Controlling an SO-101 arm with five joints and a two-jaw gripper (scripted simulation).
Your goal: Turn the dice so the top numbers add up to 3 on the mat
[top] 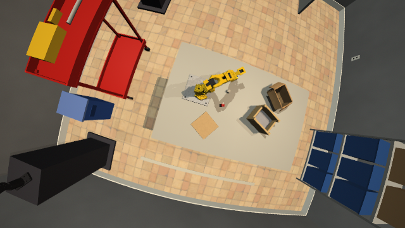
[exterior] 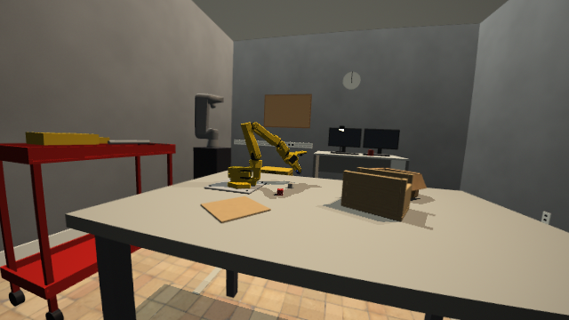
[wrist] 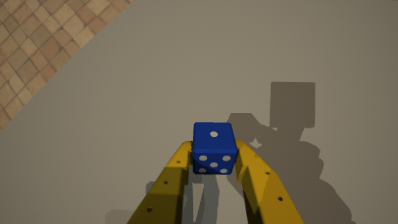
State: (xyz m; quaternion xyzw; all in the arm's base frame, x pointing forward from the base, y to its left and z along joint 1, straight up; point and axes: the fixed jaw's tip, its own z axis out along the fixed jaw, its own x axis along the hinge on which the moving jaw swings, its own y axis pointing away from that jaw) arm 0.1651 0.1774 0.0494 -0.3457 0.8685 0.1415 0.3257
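Observation:
A blue die [wrist: 214,145] is held between the fingertips of my gripper [wrist: 214,152] [exterior: 299,168], which is shut on it above the table. In the wrist view one of its faces shows one pip and another five. A red die [top: 221,105] [exterior: 280,192] lies on the table between the arm and the boxes. A pale grey die [top: 228,91] [exterior: 290,186] lies near it, closer to the arm's reach line. Their pips are too small to read. The square tan mat [top: 204,125] [exterior: 236,209] has no die on it. In the top view the arm hides the fingertips.
Two open cardboard boxes [top: 263,120] [top: 280,96] stand on the table, to the right of the dice in the top view. The arm's base plate [top: 190,83] [exterior: 214,188] is at the left. The table's edge and tiled floor [wrist: 45,45] show in the wrist view.

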